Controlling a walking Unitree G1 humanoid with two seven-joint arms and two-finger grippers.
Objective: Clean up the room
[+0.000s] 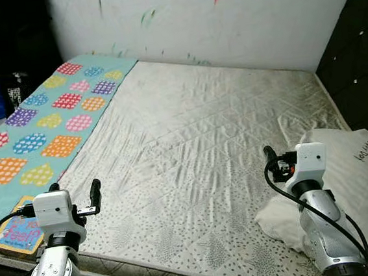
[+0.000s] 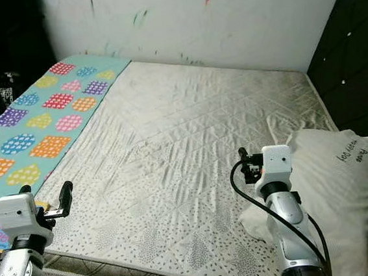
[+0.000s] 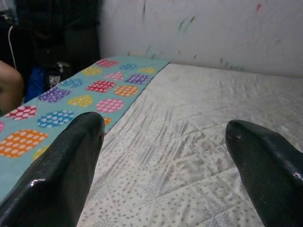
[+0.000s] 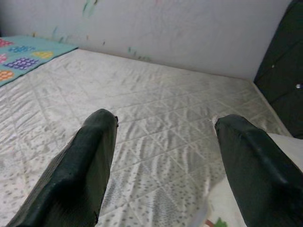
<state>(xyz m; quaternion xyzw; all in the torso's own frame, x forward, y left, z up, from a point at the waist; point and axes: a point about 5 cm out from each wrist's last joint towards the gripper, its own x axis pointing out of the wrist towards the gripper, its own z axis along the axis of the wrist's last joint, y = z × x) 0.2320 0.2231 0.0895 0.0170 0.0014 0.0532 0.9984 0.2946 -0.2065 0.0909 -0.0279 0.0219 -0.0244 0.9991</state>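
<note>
The bare off-white quilted mattress [image 1: 197, 143] is matt cloth, creased and stitched in diamonds. Along its left edge lies a smooth turquoise fabric mat with coloured dotted patches [image 1: 40, 135]. The white cloth pillow [image 1: 364, 179] looks soft. Glossy black plastic fingers [image 3: 61, 175] catch light.

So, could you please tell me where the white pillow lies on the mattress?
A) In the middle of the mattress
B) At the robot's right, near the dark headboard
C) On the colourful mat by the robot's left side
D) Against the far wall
B: the white pillow lies at the mattress's right edge, just below the dark headboard, close beside the right gripper.
</note>
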